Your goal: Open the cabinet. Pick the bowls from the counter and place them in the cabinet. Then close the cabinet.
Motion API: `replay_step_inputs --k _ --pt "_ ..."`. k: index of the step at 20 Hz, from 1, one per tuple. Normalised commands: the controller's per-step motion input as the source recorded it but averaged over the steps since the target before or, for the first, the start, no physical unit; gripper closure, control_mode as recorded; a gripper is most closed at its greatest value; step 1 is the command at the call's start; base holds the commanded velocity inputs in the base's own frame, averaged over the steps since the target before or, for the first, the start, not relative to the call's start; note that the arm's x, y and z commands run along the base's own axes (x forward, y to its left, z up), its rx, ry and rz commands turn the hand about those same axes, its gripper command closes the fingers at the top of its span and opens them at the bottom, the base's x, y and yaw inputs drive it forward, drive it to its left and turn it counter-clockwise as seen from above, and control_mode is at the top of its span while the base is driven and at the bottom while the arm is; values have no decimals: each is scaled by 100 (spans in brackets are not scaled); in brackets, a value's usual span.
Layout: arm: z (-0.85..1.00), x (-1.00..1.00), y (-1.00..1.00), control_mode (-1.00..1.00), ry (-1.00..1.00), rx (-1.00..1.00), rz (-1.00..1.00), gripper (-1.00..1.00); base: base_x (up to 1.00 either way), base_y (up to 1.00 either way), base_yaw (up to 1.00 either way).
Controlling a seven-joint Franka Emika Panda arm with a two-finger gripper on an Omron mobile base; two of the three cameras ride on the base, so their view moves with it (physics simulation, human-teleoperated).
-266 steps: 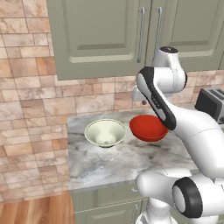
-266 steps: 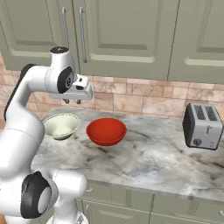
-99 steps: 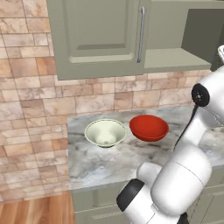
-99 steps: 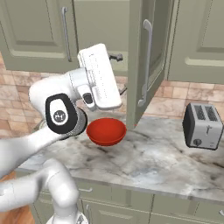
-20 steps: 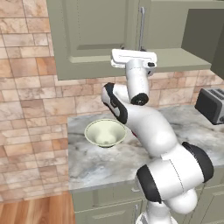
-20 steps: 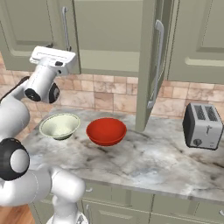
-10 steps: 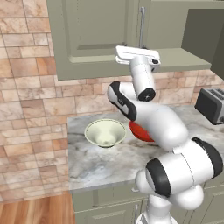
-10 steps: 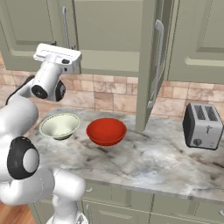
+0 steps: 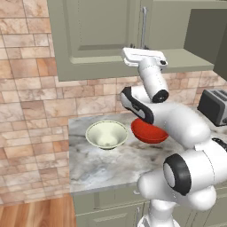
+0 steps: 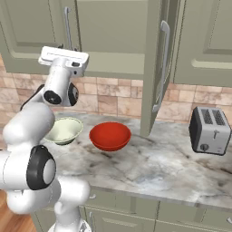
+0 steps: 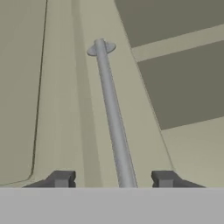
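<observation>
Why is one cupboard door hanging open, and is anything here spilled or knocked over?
Nothing looks spilled or broken. The cabinet's right door stands wide open, while its left door is shut. The gripper straddles that door's handle. Both bowls, cream and red, sit upright on the counter.

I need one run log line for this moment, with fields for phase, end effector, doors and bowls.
phase: opening cabinet | end effector: open, astride left door handle | right door: open | white bowl, red bowl: on counter

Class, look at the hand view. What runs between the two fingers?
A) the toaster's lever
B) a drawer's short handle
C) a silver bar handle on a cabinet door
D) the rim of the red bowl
C: the long silver bar handle on the green cabinet door passes between the fingers.
</observation>
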Motion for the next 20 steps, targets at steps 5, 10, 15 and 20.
replay_step_inputs --k 5,10,15,20 --pt "-50 100 3 -100 32 0 21 100 0 0 0" --pt "-61 100 77 -100 34 -12 15 100 0 0 0" --pt "-40 98 100 -100 36 -23 19 100 0 0 0" --pt "-17 72 100 -100 41 -28 25 100 0 0 0"
